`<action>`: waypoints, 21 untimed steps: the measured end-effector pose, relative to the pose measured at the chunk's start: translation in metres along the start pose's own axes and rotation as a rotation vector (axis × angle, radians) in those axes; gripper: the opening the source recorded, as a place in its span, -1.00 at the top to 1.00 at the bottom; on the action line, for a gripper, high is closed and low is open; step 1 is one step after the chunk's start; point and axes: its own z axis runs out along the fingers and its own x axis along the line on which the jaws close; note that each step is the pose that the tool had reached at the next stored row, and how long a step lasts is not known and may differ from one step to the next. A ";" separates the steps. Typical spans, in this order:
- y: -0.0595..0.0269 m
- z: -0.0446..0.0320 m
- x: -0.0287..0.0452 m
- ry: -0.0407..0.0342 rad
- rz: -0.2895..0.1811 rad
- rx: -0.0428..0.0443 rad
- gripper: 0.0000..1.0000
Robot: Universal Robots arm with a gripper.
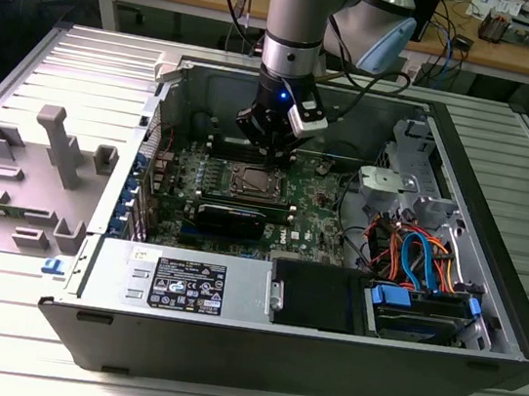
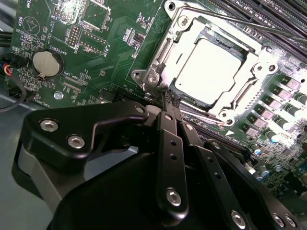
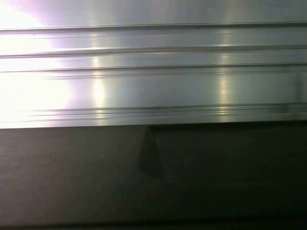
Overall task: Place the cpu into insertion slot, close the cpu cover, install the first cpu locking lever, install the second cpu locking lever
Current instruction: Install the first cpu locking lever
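- In the exterior view my gripper [image 1: 269, 151] hangs inside the open computer case [image 1: 488, 289], just above the insertion slot [image 1: 252, 181] on the green motherboard [image 1: 317, 210]; its fingertips hide the slot's far edge from me there.
- In the second wrist view the fingers [image 2: 169, 143] are pressed together with nothing pinched between them, their tips at the near edge of the cpu cover [image 2: 163, 57].
- The cpu [image 2: 211, 72] lies flat in the socket, its silver top showing through the cover's square window. Glare washes out its surface, so I cannot read any orientation mark.
- The cover lies down flat over the chip, framing it.
- A thin lever rod [image 2: 240, 21] runs along the cover's far side; its end is cut off, so I cannot tell if it is latched.
- The first wrist view gives me ribbed metal [image 3: 153, 67] above a dark band.
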 end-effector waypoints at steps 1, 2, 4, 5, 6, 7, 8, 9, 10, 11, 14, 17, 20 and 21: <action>0.0000 0.0001 0.0000 -0.0002 0.001 -0.0001 0.79; -0.0001 0.0002 -0.0001 -0.0003 0.001 -0.0003 0.79; -0.0002 0.0005 -0.0004 -0.0007 0.002 -0.0011 0.79; -0.0003 0.0006 -0.0005 -0.0008 0.002 -0.0012 0.79; -0.0002 0.0006 -0.0005 -0.0008 0.002 -0.0012 0.79; -0.0002 0.0007 -0.0005 -0.0008 0.003 -0.0012 0.79; -0.0002 0.0007 -0.0005 -0.0008 0.003 -0.0013 0.79; -0.0002 0.0007 -0.0006 -0.0008 0.003 -0.0013 0.79; -0.0002 0.0007 -0.0006 -0.0009 0.003 -0.0014 0.79; -0.0005 0.0006 -0.0006 -0.0008 0.003 -0.0013 0.79; -0.0007 0.0007 -0.0007 -0.0006 0.004 -0.0013 0.79; -0.0010 0.0011 -0.0009 -0.0009 0.005 -0.0013 0.79; -0.0013 0.0020 -0.0009 -0.0007 0.006 -0.0006 0.79; -0.0015 0.0023 -0.0009 -0.0006 0.006 -0.0002 0.79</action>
